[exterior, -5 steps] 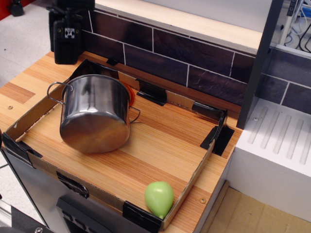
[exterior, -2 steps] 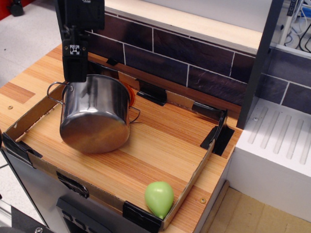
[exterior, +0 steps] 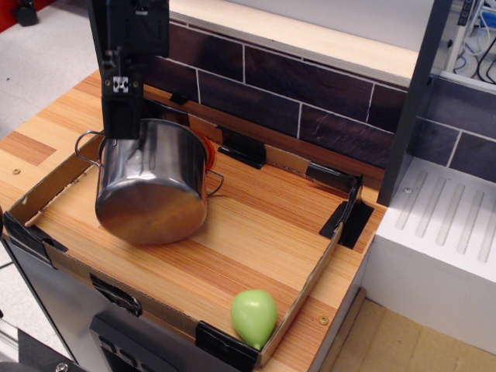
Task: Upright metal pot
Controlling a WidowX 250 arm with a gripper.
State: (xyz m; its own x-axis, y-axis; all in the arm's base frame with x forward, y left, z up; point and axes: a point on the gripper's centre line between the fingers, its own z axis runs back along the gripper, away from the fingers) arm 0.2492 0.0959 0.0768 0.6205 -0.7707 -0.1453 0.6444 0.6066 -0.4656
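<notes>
The metal pot is shiny steel and lies tipped in the left part of a shallow cardboard tray. Its flat base faces the front and its rim points to the back. One wire loop handle shows on its left and one on its right. My black gripper hangs down from the top left, its lower end at the pot's upper back-left edge. I cannot tell whether it touches the pot, or whether its jaws are open or shut. A green pear-shaped fruit lies in the tray's front right corner.
The tray has low walls with black tape at its corners and rests on a wooden counter. A dark tiled wall runs along the back. A white ribbed unit stands to the right. Something orange peeks out behind the pot.
My gripper has moved from the back left, right and down, and now hangs over the pot's back-left edge. The pot and the fruit have not moved.
</notes>
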